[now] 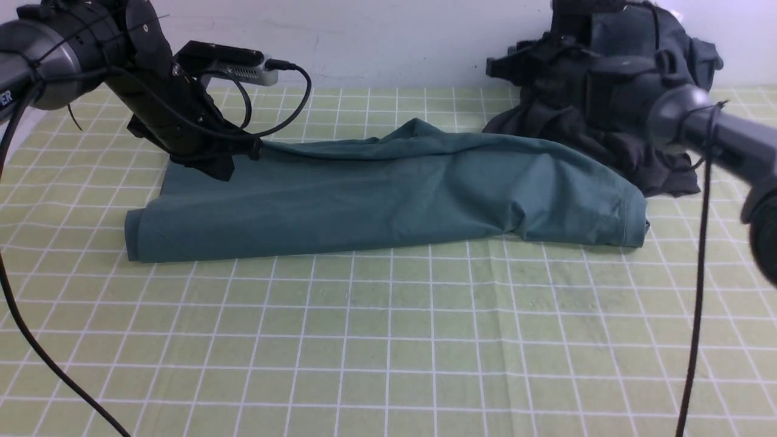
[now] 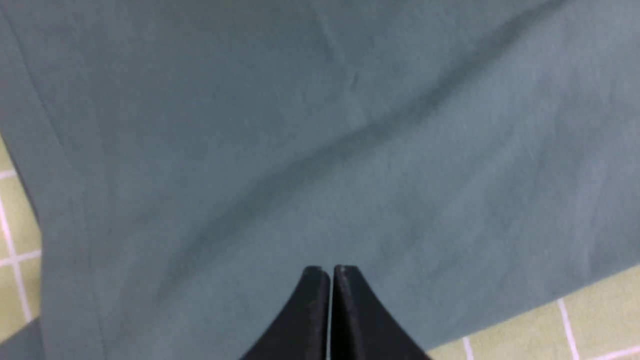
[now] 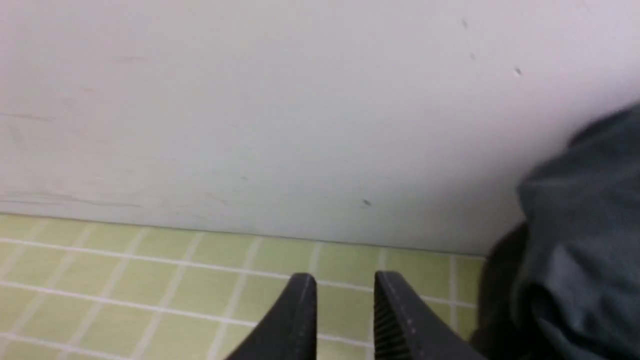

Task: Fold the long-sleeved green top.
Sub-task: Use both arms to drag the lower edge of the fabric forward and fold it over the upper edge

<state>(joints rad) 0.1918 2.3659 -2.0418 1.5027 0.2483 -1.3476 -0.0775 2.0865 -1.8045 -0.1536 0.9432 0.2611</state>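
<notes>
Right hand lost against dark heap in front view.

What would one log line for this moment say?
green long-sleeved top: long folded band | left gripper: shut, at its far-left corner | right gripper: open, empty, by dark heap

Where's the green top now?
Front view: the green top lies mid-table on the checked cloth, the left gripper at its far left corner, the dark clothes heap behind its right end.

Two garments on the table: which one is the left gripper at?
The teal-green top, laid in a long band; the left gripper is at its far left corner. The dark heap is bunched at far right.
</notes>
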